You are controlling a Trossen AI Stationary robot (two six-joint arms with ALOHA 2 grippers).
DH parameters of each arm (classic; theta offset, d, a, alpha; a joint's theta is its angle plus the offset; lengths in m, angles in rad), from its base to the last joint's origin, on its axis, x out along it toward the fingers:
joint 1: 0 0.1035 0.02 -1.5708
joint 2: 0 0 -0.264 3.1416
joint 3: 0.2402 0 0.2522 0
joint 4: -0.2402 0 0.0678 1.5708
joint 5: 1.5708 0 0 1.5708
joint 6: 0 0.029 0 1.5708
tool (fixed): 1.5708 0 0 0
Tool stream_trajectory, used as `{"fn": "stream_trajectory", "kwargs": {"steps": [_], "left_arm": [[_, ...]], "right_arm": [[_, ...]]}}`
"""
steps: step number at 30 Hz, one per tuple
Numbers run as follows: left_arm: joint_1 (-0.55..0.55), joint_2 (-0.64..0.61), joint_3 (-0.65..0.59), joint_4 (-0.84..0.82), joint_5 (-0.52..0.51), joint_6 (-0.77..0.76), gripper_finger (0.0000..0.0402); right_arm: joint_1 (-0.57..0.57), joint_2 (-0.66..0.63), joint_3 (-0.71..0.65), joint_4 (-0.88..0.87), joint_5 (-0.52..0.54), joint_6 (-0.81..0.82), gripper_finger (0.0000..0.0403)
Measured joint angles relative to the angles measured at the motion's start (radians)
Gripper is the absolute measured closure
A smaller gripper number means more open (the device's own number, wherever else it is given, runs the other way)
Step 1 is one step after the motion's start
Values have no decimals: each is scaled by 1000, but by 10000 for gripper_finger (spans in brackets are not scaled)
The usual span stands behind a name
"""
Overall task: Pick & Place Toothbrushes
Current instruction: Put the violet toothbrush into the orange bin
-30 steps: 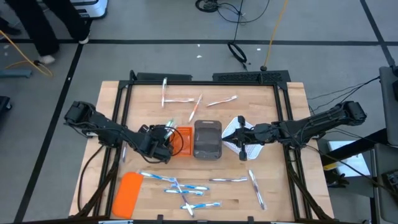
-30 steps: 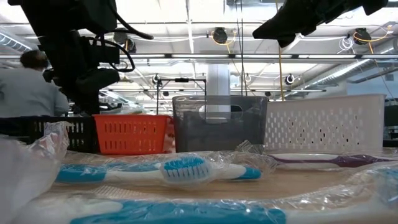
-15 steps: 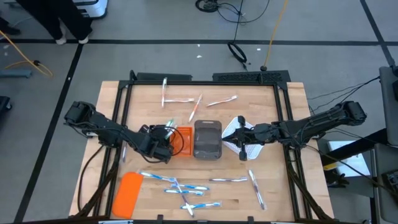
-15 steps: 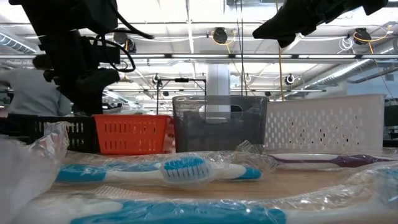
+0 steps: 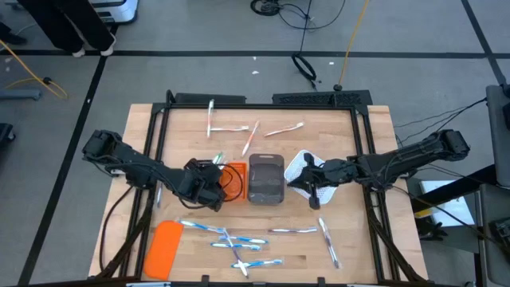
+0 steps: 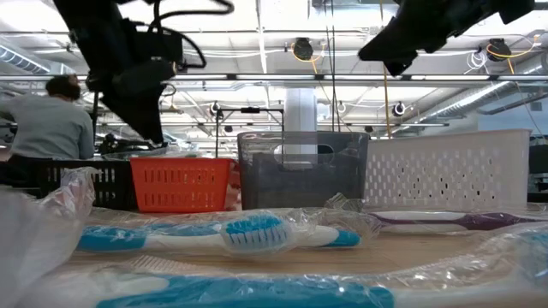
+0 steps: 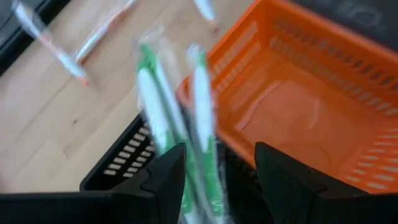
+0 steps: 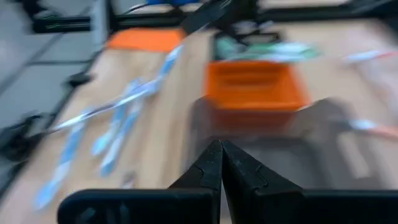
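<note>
Left gripper part open above green-white toothbrushes at the edge between the black and orange trays

The left gripper (image 7: 214, 186) is part open and empty above a wrapped green-white toothbrush (image 7: 155, 118), whose long axis is running straight out from between the fingers, its far end reaching past the near corner of the orange tray (image 7: 311, 106) while its lower part is resting in the black tray (image 7: 118, 165) just beside it. In the high view the left gripper (image 5: 209, 190) is sitting at the left end of the tray row, touching distance from the orange tray (image 5: 233, 182), so this arm is by far the nearer one to the drop. Farther across, the right gripper (image 5: 313, 188) is hovering by the white tray (image 5: 299, 163) with its fingers pressed together and holding nothing, and loose toothbrushes (image 5: 231, 237) are lying along the near and far table (image 5: 358, 239) edges
</note>
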Motion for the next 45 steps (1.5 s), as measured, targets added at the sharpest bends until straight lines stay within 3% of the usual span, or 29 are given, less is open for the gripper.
{"fn": "stream_trajectory", "kwargs": {"steps": [3,11,27,31,35,45], "left_arm": [[-12,0,25,9,-28,26,211],[-30,0,37,119,-106,129,206],[-30,0,37,252,-104,231,206],[-30,0,37,295,-102,260,206],[-30,0,37,331,-95,293,206],[-30,0,37,340,-78,300,206]], "right_arm": [[29,2,0,-40,-85,37,403],[192,50,0,-140,-113,258,403],[536,151,1,-158,-106,965,403],[577,186,1,-228,-109,1153,403],[596,215,1,-277,-109,1242,397],[599,225,1,-424,-109,1342,321]]}}
